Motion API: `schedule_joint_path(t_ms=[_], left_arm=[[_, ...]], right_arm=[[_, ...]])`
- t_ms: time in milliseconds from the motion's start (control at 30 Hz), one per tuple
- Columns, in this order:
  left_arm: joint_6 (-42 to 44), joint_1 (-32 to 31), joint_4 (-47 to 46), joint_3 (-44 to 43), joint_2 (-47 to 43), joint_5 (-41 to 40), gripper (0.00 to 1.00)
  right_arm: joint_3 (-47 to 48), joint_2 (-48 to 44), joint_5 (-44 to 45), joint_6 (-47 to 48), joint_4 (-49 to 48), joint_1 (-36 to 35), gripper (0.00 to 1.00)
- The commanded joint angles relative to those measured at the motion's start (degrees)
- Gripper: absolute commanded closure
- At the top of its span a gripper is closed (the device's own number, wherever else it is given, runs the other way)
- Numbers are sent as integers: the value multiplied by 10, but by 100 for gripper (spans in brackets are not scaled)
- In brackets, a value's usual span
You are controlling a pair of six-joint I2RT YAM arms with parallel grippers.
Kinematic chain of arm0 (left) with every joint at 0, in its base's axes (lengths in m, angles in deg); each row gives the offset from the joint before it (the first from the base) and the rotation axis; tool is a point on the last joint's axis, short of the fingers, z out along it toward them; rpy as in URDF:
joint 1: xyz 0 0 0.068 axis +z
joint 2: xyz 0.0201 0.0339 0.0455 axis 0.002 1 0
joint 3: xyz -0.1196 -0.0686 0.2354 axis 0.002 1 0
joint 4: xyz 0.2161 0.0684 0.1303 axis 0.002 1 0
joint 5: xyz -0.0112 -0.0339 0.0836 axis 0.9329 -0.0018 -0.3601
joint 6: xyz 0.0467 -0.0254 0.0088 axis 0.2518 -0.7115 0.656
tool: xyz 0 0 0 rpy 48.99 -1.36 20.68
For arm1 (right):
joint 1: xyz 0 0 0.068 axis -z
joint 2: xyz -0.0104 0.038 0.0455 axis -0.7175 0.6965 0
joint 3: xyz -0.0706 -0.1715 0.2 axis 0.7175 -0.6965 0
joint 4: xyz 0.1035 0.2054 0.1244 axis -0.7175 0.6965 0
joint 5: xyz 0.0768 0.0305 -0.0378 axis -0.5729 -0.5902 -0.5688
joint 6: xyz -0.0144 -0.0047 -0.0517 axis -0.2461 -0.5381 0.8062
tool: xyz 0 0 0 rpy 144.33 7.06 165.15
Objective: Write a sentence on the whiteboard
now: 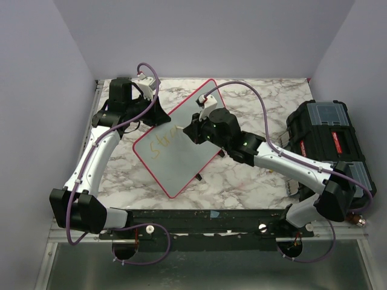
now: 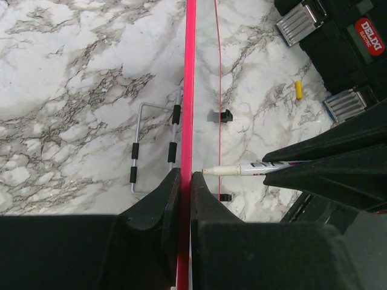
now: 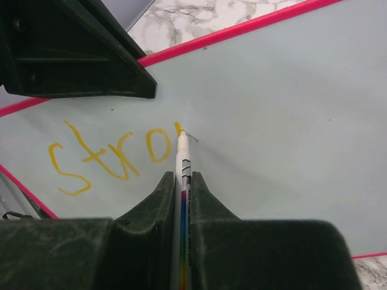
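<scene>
The whiteboard (image 1: 181, 163), pale with a pink rim, lies slanted across the middle of the marble table. My left gripper (image 1: 156, 115) is shut on its far left rim; in the left wrist view the jaws (image 2: 186, 178) pinch the pink edge (image 2: 190, 72), seen edge-on. My right gripper (image 1: 195, 130) is shut on a white marker (image 3: 183, 160) with a rainbow barrel. The marker's tip touches the board (image 3: 272, 109) just right of the yellow letters "stro" (image 3: 109, 154), the start of the sentence (image 1: 164, 144). The marker (image 2: 242, 169) also shows in the left wrist view.
A black toolbox (image 1: 329, 142) stands at the right side of the table, its latches (image 2: 301, 21) visible from the left wrist. A bent wire stand (image 2: 151, 148) with black sleeves lies behind the board. A small yellow piece (image 2: 298, 89) lies near the toolbox. Grey walls enclose the table.
</scene>
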Motion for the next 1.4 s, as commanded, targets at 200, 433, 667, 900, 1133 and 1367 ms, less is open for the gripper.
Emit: schedule_joint_path(t_ms=[200, 433, 667, 900, 1133, 1367], left_arm=[[24, -11, 1, 5, -9, -2, 100], [24, -11, 1, 5, -10, -3, 100], [24, -12, -1, 5, -13, 0, 100], [23, -12, 0, 5, -16, 0, 100], [23, -12, -1, 6, -16, 1, 100], [23, -12, -2, 6, -16, 2, 100]], right_arm=[[37, 22, 50, 7, 0, 3, 99], [24, 18, 67, -2, 8, 2, 99], [-10, 6, 64, -15, 9, 3, 99], [-30, -3, 57, -28, 11, 2, 99], [-21, -14, 70, -31, 21, 3, 99], [-33, -53, 86, -41, -2, 2, 99]])
